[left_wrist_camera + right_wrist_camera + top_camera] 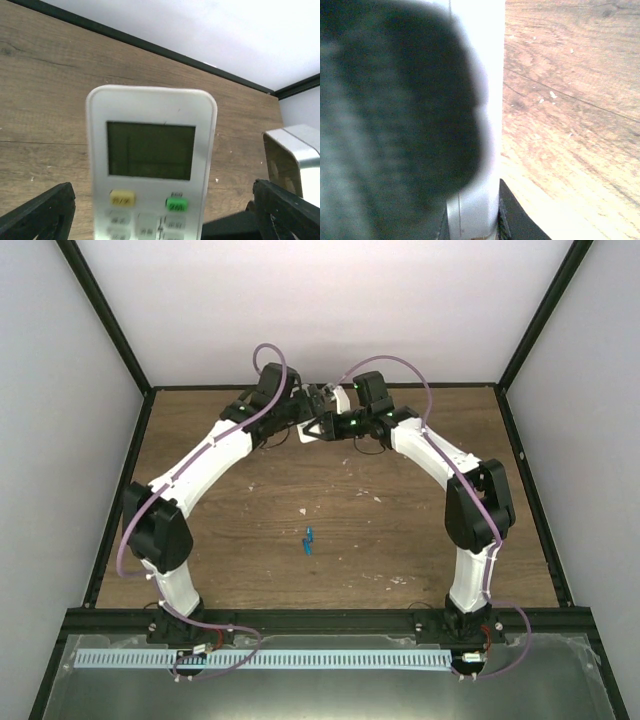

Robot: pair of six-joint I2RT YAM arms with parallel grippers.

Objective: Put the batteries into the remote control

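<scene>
The white remote control (150, 150) is held off the table at the far middle, its display and its yellow and green buttons facing the left wrist camera. My right gripper (472, 222) is shut on the remote's edge (480, 165). My left gripper (160, 215) is open, with its fingers (37, 215) wide on either side of the remote and not touching it. In the top view both grippers meet at the remote (311, 432). The two blue batteries (308, 540) lie together on the table's middle, well short of both grippers.
The wooden table (400, 540) is ringed by a black frame with white walls behind it. Part of the right arm (295, 150) shows at the right edge of the left wrist view. A dark blur (395, 110) fills the left of the right wrist view.
</scene>
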